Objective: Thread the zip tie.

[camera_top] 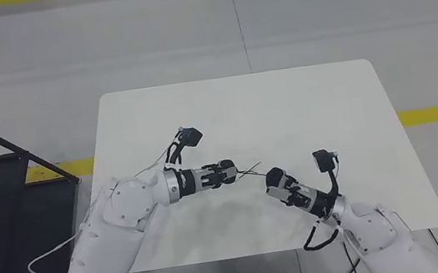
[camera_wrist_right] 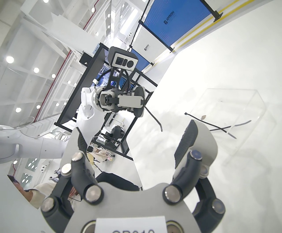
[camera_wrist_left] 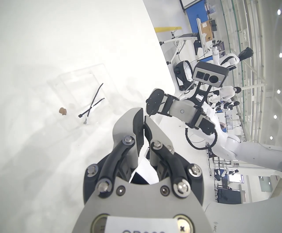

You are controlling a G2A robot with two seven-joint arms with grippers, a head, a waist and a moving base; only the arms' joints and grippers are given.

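Zip tie point(camera_wrist_right: 154, 120) is clamped at one end in the left jaws, which are pressed nearly together on it. Its free length projects over the counter point(camera_top: 324, 105) toward the right jaws. Which end carries the head cannot be told. Holding the tie by one end appears meant to leave the other free to be taken and fed through. The right jaws stand wide apart and hold nothing, facing the left jaws and just beside the tie's free end in the top view. That spread looks suited to closing on the strap, though no contact is seen. Clear tray point(camera_wrist_left: 77, 75) lies on the counter apart from the held tie, with two spare ties point(camera_wrist_left: 92, 103) crossed in it, out of the working gap. Brown scrap point(camera_wrist_left: 63, 111) lies near them. Writing: the white label on each wrist housing is cut off and unreadable, and print on a blue panel point(camera_wrist_right: 176, 24) is not recorded.
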